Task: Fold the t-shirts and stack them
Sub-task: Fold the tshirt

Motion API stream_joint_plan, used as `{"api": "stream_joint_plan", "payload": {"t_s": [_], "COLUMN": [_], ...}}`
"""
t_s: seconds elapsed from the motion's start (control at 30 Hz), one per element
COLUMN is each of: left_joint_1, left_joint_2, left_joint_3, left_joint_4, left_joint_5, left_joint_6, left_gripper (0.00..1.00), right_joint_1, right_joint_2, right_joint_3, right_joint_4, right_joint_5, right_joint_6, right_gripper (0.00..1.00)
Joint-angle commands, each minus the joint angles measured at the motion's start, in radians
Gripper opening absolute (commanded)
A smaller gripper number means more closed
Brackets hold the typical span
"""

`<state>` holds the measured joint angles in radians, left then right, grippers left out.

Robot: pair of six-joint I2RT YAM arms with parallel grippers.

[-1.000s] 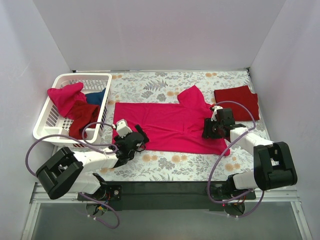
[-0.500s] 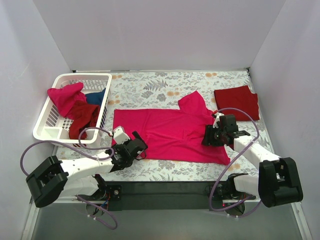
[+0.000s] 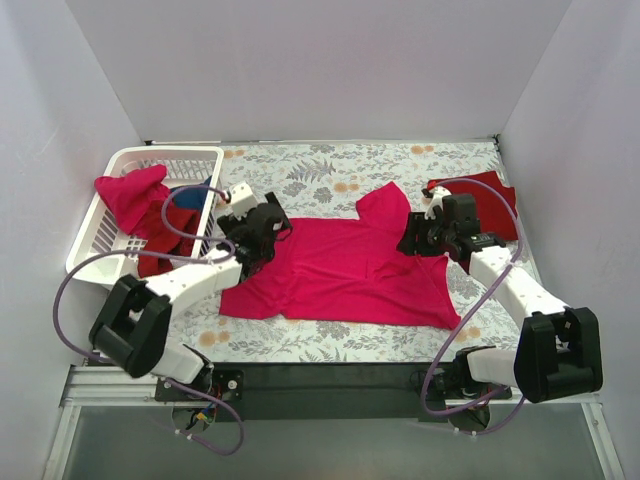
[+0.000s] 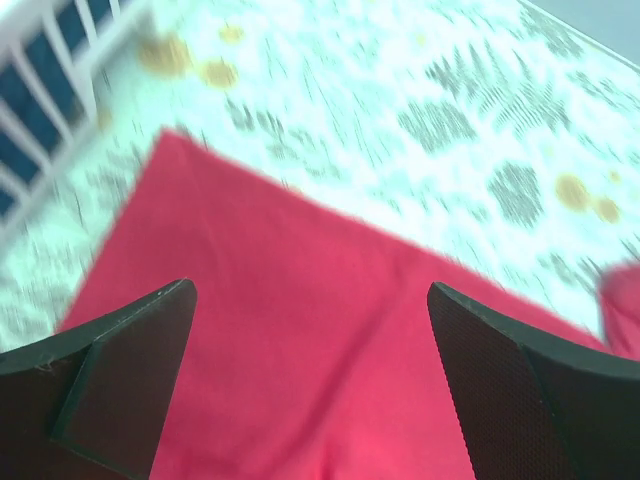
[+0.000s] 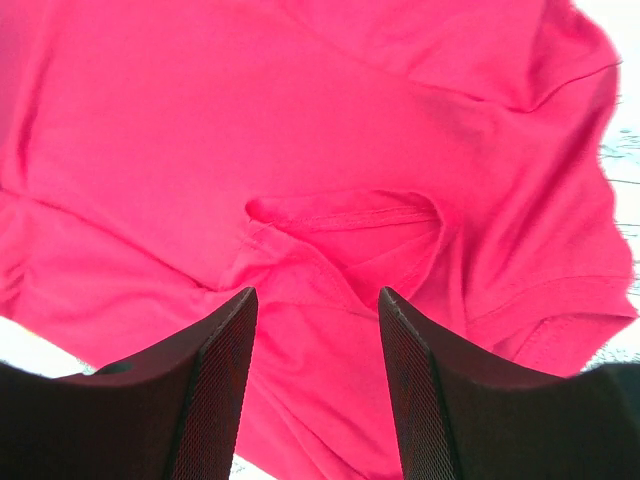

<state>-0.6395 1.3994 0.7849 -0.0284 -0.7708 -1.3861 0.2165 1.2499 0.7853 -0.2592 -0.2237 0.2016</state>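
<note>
Though a dark maroon cloth t-shirt sits folded far right, the bright pink cloth t-shirt lies unfolded mid-desk under the left end effector and right end effector, both parted and empty.

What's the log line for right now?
pink t-shirt: spread out | left end effector: open over it | right end effector: open over it

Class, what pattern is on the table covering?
The table covering shows grey leaves and orange flowers on white, clearest in the top view.

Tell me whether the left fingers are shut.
No, the left wrist view shows the left fingers spread wide apart over the pink shirt.
</note>
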Motion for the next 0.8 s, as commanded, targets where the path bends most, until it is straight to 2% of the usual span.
{"api": "stream_joint_plan", "payload": {"t_s": [0.0, 0.17, 0.27, 0.47, 0.6, 0.77], "left_joint_1": [0.093, 0.208, 0.253, 0.264, 0.268, 0.268], "left_joint_2": [0.113, 0.294, 0.387, 0.469, 0.507, 0.535], "left_joint_3": [0.095, 0.240, 0.322, 0.367, 0.383, 0.372], "left_joint_4": [0.133, 0.157, 0.088, 0.099, 0.073, 0.056], "left_joint_5": [-0.002, 0.047, 0.047, 0.024, 0.025, -0.039], "left_joint_6": [0.235, 0.280, 0.265, 0.274, 0.239, 0.193], "left_gripper": [0.93, 0.92, 0.91, 0.90, 0.89, 0.88], "right_joint_1": [0.000, 0.000, 0.001, 0.001, 0.001, 0.000], "right_joint_2": [0.013, 0.005, -0.006, 0.009, 0.034, 0.059], "right_joint_3": [0.023, -0.024, -0.044, -0.057, -0.060, -0.063], "right_joint_4": [0.046, 0.071, 0.084, 0.107, 0.123, 0.127], "right_joint_5": [-0.075, -0.097, -0.108, -0.123, -0.149, -0.181], "right_joint_6": [-0.022, -0.021, -0.021, -0.022, -0.030, -0.050], "right_gripper": [0.47, 0.47, 0.47, 0.48, 0.47, 0.47]}}
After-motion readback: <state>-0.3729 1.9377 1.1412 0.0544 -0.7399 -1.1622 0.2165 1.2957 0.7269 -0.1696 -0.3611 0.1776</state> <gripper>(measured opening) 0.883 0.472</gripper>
